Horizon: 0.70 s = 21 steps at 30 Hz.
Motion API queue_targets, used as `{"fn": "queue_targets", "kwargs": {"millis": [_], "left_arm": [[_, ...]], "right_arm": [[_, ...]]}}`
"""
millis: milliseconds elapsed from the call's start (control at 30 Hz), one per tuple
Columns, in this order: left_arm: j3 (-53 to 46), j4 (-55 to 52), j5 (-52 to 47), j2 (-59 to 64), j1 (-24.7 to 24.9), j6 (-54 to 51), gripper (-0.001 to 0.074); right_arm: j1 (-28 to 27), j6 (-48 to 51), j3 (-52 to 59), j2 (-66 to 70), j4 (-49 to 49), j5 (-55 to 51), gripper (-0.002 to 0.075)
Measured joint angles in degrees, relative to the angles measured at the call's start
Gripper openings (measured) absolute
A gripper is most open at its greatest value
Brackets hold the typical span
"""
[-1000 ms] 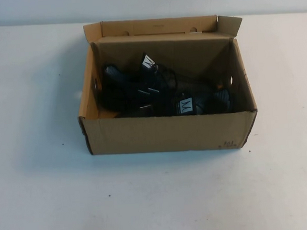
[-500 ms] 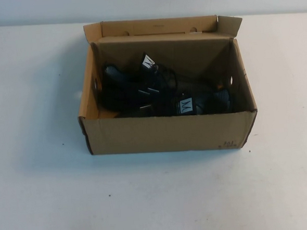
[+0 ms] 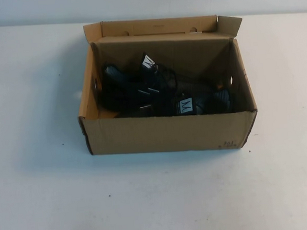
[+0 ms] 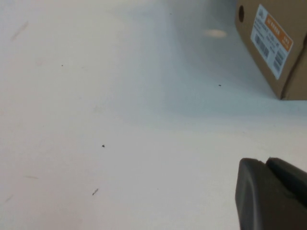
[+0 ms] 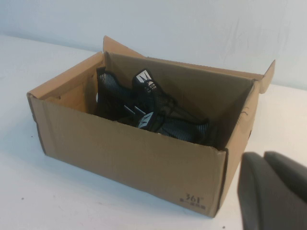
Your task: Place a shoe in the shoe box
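Note:
The brown cardboard shoe box (image 3: 165, 134) stands open at the middle of the table, its lid flap folded up at the back. Inside lie two black knit shoes: one shoe (image 3: 128, 88) at the left, another (image 3: 202, 102) at the front right, each with a white-logo tongue tab. The right wrist view shows the box (image 5: 129, 153) and the shoes (image 5: 148, 112) from its front right corner. My right gripper (image 5: 263, 157) hangs shut and empty beside that corner. My left gripper (image 4: 266, 163) is shut and empty over bare table, left of the box (image 4: 292, 76). Neither gripper shows in the high view.
The white table (image 3: 43, 194) spreads around the box on all sides. A white and orange label (image 4: 271, 40) is stuck on the box's left end, next to a round hole (image 4: 241, 13). A pale wall (image 5: 192, 28) rises behind the table.

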<state>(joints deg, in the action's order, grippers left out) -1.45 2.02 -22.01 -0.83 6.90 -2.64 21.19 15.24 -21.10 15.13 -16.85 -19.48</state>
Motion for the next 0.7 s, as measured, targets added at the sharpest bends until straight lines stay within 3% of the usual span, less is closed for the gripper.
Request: {"fn": "queue_targets", "kwargs": {"millis": [233, 700], "left_arm": [[0.0, -1.1, 0.0, 0.0, 2.3, 2.3, -0.0001], [0.0, 1.0, -0.1, 0.0, 2.3, 3.9, -0.0001]], "right_arm": [[0.0, 0.0, 0.0, 0.0, 0.0, 0.0, -0.0016], [0.0, 0.0, 0.0, 0.0, 0.0, 0.0, -0.0016]]}}
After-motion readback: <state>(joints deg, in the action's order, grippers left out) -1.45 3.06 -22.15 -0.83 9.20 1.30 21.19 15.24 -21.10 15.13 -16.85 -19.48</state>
